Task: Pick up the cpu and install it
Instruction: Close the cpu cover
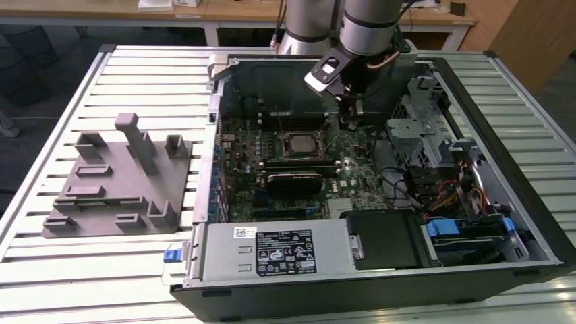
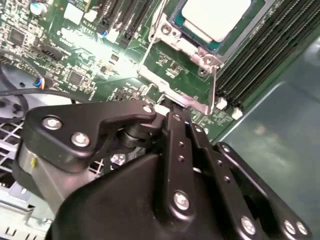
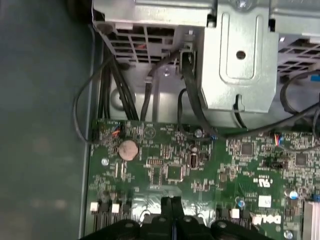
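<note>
The cpu (image 2: 215, 17) sits flat inside the socket (image 2: 200, 57), pale top up. The gripper (image 1: 349, 124) hangs just beside the socket, on the exterior view's right of it, fingers (image 3: 166, 210) clenched together, grasping nothing

A robotics lab: an open computer case (image 1: 360, 297) lies on a slatted metal bench (image 1: 144, 81), wooden desks (image 1: 243, 12) behind the case, 1 robot arm (image 1: 369, 23) above it.

The cpu (image 2: 215, 17) has a pale silver-white top. The motherboard (image 3: 150, 150) is green, the tool (image 3: 171, 204) black, the plastic holder (image 1: 99, 196) grey. The surface (image 1: 54, 270) is pale silver, striped with dark grooves.
</note>
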{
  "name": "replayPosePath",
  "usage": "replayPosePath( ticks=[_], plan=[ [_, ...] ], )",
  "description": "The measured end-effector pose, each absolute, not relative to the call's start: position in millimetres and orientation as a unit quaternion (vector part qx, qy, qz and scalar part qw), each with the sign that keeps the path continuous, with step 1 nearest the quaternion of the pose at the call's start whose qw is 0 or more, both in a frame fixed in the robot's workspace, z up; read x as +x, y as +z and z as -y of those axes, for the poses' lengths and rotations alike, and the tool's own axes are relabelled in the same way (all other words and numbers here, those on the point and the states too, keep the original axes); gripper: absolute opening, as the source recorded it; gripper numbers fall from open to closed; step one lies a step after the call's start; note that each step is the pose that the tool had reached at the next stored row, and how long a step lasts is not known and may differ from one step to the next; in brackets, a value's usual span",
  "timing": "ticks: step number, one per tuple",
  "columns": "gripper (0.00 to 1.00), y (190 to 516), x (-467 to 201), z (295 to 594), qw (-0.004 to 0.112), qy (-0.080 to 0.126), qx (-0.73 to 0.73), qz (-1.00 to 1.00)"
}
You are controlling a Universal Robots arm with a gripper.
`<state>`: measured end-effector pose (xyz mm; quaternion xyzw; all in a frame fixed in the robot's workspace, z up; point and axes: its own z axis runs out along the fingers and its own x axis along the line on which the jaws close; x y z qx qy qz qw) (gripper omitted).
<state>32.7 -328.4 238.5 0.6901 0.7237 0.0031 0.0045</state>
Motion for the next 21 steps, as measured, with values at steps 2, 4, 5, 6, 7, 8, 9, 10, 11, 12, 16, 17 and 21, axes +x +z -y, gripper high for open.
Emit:
replayPosePath(
  ticks=[2,4,5,6,7,8,9,10,11,12,16,17,21],
  plan=[
    [0.11,239,32,328,0.005,0.003,0.690,-0.724],
    [0.11,239,31,328,0.004,0.003,0.690,-0.724],
    [0.11,239,30,328,0.004,0.003,0.690,-0.724],
    [0.11,239,29,328,0.004,0.003,0.690,-0.724],
    [0.11,239,28,328,0.005,0.003,0.690,-0.724],
    [0.11,240,26,328,0.005,0.003,0.690,-0.724],
    [0.11,240,24,328,0.005,0.003,0.690,-0.724],
    [0.11,240,23,328,0.005,0.003,0.690,-0.724],
    [0.11,240,21,328,0.005,0.003,0.690,-0.724],
    [0.11,240,19,328,0.005,0.003,0.690,-0.724],
    [0.11,239,8,328,0.005,0.003,0.690,-0.724],
    [0.11,239,5,328,0.005,0.003,0.690,-0.724],
    [0.11,239,-5,328,0.005,0.003,0.686,-0.728]
  ],
)
